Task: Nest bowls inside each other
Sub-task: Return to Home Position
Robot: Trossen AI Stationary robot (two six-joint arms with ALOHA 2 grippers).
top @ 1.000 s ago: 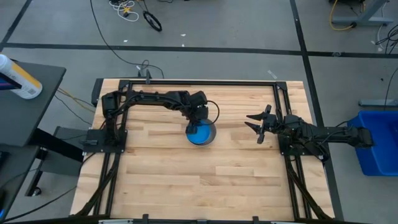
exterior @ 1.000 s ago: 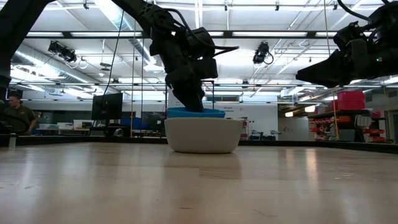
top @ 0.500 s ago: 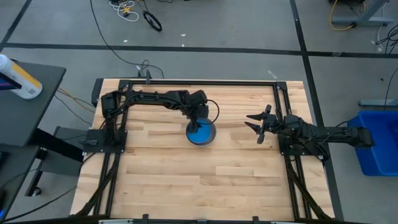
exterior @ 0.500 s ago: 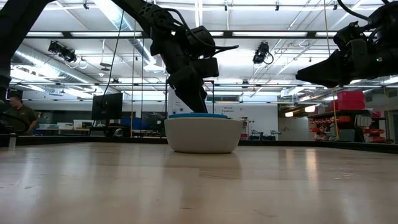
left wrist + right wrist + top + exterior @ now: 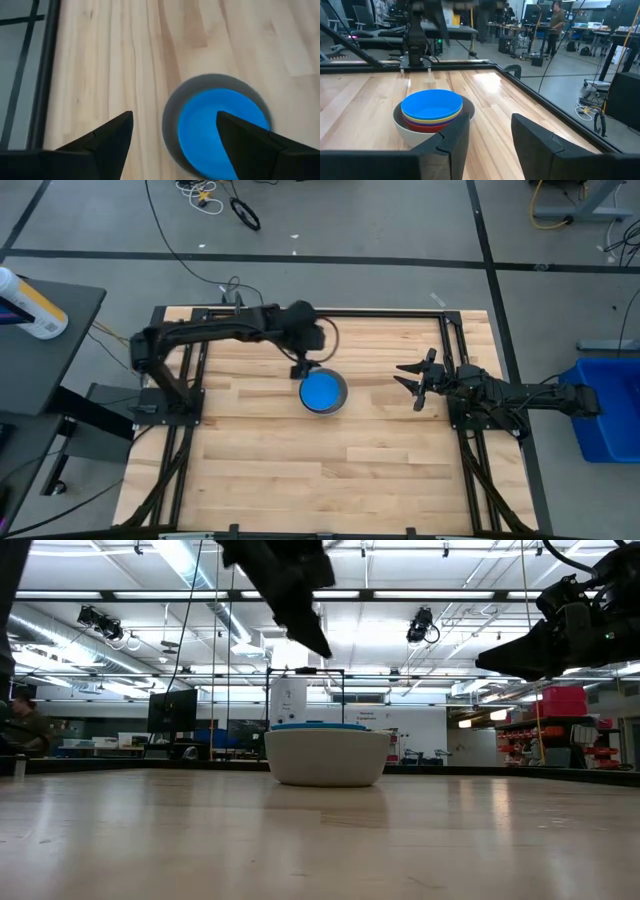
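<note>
Left end effector [image 5: 299, 367], fingers spread and empty, has lifted clear of the bowl stack [image 5: 323, 391] and drawn back just beside it; half a second ago it was down at the rim. The light blue bowl [image 5: 432, 103] now sits released on top, near the middle of the table [image 5: 250, 470], so nesting looks complete. Right end effector [image 5: 405, 383] waits, spread open, to the right. Yellow bowl [image 5: 434, 119] and red bowl [image 5: 426, 127] show only as rims inside the grey bowl [image 5: 404, 134]; dark blue cannot be made out.
</note>
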